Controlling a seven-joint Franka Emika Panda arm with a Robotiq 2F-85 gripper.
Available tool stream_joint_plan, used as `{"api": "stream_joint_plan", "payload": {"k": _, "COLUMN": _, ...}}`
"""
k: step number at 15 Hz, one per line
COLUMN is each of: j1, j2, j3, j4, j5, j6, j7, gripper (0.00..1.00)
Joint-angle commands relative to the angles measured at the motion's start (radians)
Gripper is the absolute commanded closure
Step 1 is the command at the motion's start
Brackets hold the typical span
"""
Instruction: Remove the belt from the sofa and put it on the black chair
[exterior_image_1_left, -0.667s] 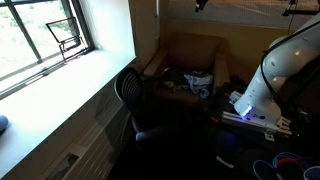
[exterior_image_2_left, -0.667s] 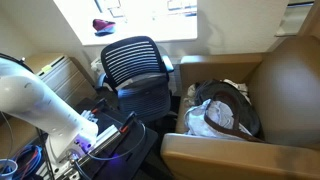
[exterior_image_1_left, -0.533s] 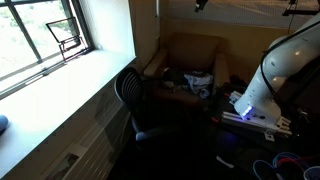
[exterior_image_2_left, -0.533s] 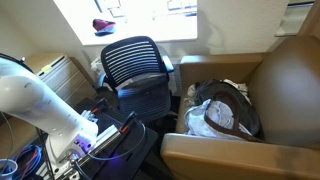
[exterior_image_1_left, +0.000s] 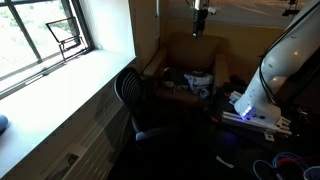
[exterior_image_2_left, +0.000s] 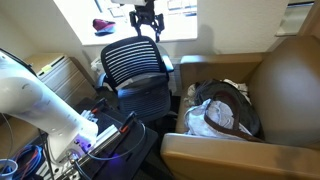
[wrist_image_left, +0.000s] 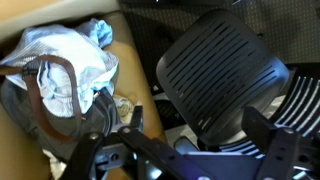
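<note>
Well, the jaws hang high above the furniture in both exterior views, and in the wrist view they stand spread wide with nothing between them. There the belt (wrist_image_left: 33, 98) lies at the left of the frame, well apart from the jaws at the bottom edge, on the tan sofa (wrist_image_left: 130, 62). It forms a brown loop draped over a white cloth (wrist_image_left: 70, 55), its long axis running from upper left toward lower centre. The black chair (wrist_image_left: 220, 70) fills the right, just beside the sofa
</note>
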Motion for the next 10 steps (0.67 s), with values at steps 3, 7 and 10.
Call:
{"api": "stream_joint_plan", "payload": {"k": 3, "j1": -0.104, "j2": 0.196, "j3": 0.031, "j4": 0.047, "j5": 0.043, "j6": -0.001, "j7": -0.033, "gripper": 0.00}}
{"api": "stream_joint_plan", "payload": {"k": 7, "j1": -0.125, "j2": 0.241, "j3": 0.056, "j4": 0.031, "j5": -0.015, "j6": 0.104, "j7": -0.098, "gripper": 0.00}}
{"api": "stream_joint_plan", "payload": {"k": 10, "j1": -0.154, "j2": 0.353, "j3": 0.081, "j4": 0.088, "j5": -0.019, "j6": 0.101, "j7": -0.277, "gripper": 0.00}}
